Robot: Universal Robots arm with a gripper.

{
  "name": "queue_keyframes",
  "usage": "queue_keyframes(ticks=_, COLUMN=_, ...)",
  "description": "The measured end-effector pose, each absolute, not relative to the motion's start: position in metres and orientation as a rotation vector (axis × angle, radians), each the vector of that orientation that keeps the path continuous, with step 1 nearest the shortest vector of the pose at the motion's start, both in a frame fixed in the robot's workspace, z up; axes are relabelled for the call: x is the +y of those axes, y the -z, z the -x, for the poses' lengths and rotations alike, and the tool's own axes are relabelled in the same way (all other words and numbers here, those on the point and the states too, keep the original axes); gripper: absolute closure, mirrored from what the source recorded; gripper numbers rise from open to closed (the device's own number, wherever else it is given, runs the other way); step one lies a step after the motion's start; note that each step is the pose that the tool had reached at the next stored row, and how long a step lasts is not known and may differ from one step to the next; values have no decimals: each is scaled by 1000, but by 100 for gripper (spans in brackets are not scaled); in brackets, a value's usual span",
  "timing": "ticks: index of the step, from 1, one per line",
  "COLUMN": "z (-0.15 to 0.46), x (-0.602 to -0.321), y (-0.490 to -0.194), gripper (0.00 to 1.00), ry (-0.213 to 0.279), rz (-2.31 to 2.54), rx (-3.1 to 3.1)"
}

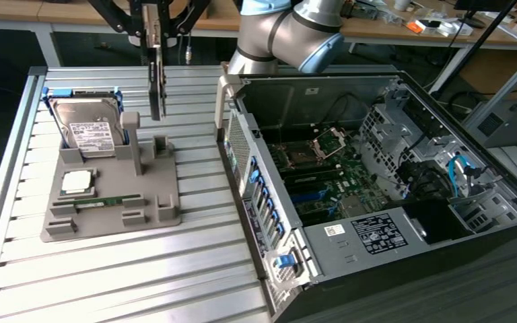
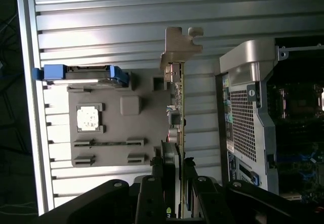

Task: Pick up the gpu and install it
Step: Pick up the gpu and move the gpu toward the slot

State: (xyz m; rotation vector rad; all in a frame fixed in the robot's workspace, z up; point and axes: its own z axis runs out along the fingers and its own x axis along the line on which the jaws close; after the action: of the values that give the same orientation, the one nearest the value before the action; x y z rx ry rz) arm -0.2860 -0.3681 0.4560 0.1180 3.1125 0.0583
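One gripper (image 1: 157,40) was clenched on the gpu (image 1: 157,84), the card hanging on edge straight below the fingers (image 2: 169,168). It hung above the grey holder tray (image 1: 115,202). The hard drive (image 1: 86,128) stood in the tray below the hand, and the open computer case (image 1: 375,168) lay off to the other side.

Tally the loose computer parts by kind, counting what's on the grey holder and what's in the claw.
Hard drive: 1, standing in the grey holder
Processor chip: 1, on the holder
Memory stick: 1, on the holder
gpu: 1, held edge-down in the claw, above the holder
Total: 4
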Motion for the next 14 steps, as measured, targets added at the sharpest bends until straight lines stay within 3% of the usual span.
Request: queue_keyframes(ticks=14, z=283, x=-371, y=-456, gripper=73, ry=-54, rz=-118, rx=3112)
